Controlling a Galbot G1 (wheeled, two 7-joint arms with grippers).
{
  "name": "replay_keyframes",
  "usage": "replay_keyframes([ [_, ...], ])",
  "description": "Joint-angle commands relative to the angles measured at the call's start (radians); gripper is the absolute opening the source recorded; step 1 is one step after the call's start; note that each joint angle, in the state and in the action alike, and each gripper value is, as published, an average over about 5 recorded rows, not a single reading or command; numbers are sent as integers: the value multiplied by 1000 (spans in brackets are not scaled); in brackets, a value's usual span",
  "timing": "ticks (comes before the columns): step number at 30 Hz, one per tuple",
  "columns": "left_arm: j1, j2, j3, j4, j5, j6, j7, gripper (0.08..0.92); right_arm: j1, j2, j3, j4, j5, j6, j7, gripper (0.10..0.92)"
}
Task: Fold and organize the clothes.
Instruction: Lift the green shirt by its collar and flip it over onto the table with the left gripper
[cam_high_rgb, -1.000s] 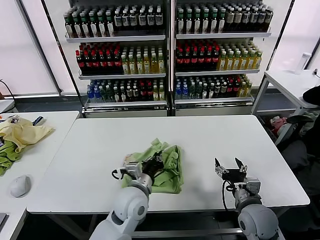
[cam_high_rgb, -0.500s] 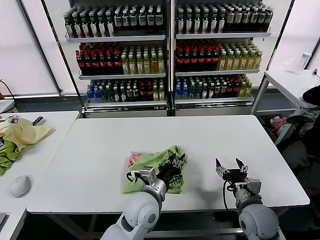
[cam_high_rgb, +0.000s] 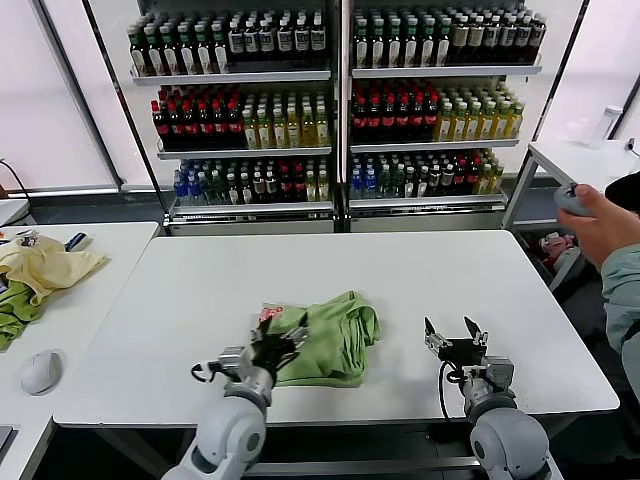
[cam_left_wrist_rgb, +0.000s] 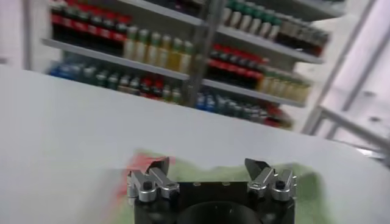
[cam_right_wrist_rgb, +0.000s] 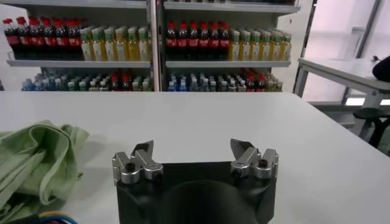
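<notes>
Left gripper (cam_high_rgb: 272, 345) sat low and left of centre in the head view, at the near-left edge of the polo shirt (cam_high_rgb: 325, 340), its fingers spread apart with nothing between them; the left wrist view showed the same open jaws with green cloth just beyond the tips. That shirt lay bunched in a rough fold near the front edge of the white table (cam_high_rgb: 180, 300), its red-and-white patch (cam_high_rgb: 270, 315) peeking out at the upper left of the pile. Right gripper (cam_high_rgb: 455, 335) waited lower right, well apart from the cloth, also open and empty.

To fold well from here, the left gripper would probably need to close on a single edge or corner, not a thick bunch, since the layers looked loosely stacked and likely to drag together. Bringing the right gripper in to pin the far side should keep the pile from sliding.
</notes>
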Motion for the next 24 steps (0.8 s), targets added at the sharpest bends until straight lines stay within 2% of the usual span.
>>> replay_keyframes([
  [1,67,76,-180,66,20,-45,-5,822,0,2,-3,-4,-4,2,0,823],
  [17,52,-9,-42,67,-3,-29,39,815,-17,0,15,14,-6,2,1,823],
  [24,48,-12,-48,79,-52,-29,41,671,-17,-3,18,19,-5,1,2,823],
])
